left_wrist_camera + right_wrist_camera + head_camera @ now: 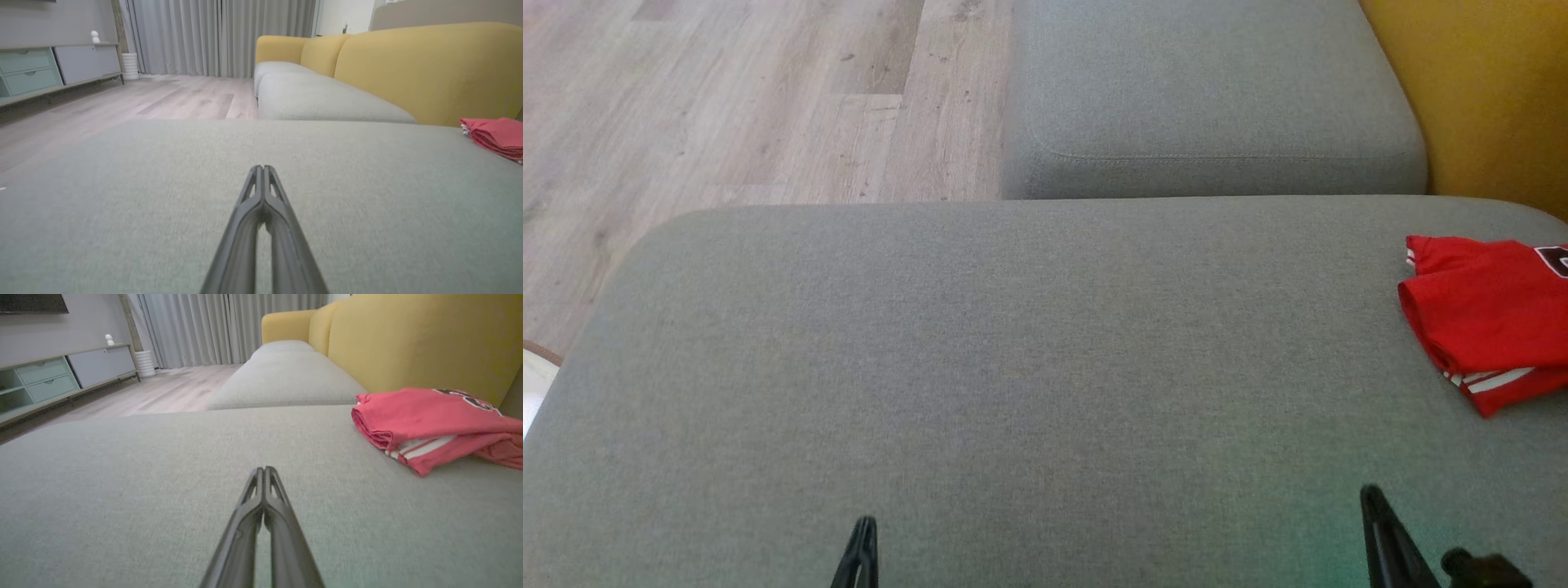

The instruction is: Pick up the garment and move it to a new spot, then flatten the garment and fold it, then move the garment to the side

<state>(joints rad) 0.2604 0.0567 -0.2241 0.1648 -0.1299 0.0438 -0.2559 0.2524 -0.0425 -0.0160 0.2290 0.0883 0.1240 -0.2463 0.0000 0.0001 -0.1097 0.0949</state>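
The wide grey cushion (1013, 367) takes up most of the scene, with a second cushion (1209, 90) beyond it, the yellow backrest (1486, 98) along the right and pale wood floor (727, 98) to the left. The red garment (1486, 318), folded with white stripes showing at its edge, lies on the near cushion's far right, close to the backrest. Both grippers hang low over the cushion's near edge, the left gripper (866, 523) well apart from the garment and the right gripper (1372, 494) nearer but not touching it, each with its fingers pressed together on nothing.
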